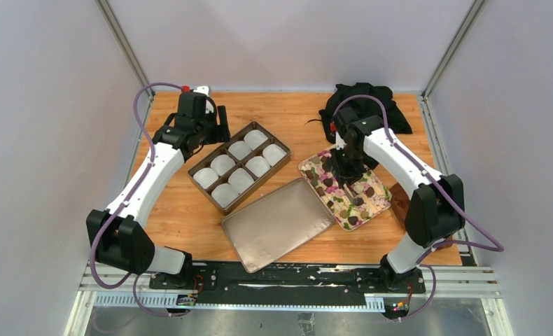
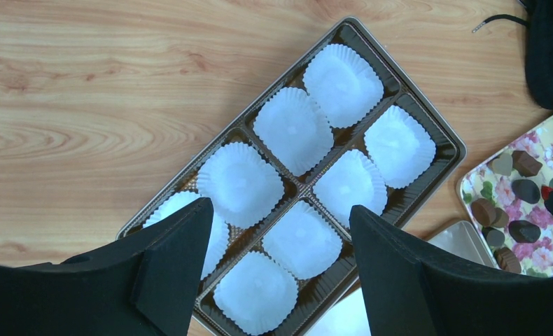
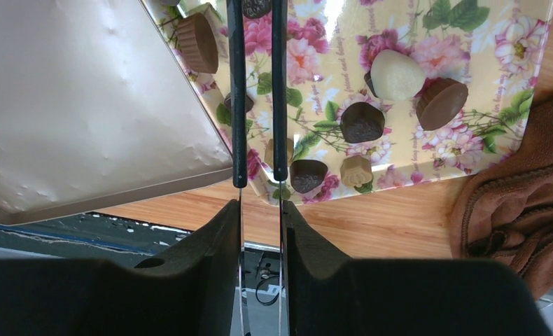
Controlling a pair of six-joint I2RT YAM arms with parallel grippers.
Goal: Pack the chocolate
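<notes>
— Where's the left arm?
— Stretched out over the box [image 2: 408, 87], wrist tilted toward it. The left gripper [image 2: 279, 210] is spread wide and holds nothing, with white paper cups [image 2: 293, 129] below it.
— And the right?
— Bent down over the flowered tray [image 3: 512, 42]. The right gripper [image 3: 260, 210] is pinched narrow on thin tongs [image 3: 239, 105]. The chocolate [image 3: 362, 122] lies scattered on that tray. I can't tell whether the tips have a piece.
— Room to move?
— The gold lid [image 3: 85, 91] lies just beside one tray edge, and a brown cloth [image 3: 519, 189] is near the other.
</notes>
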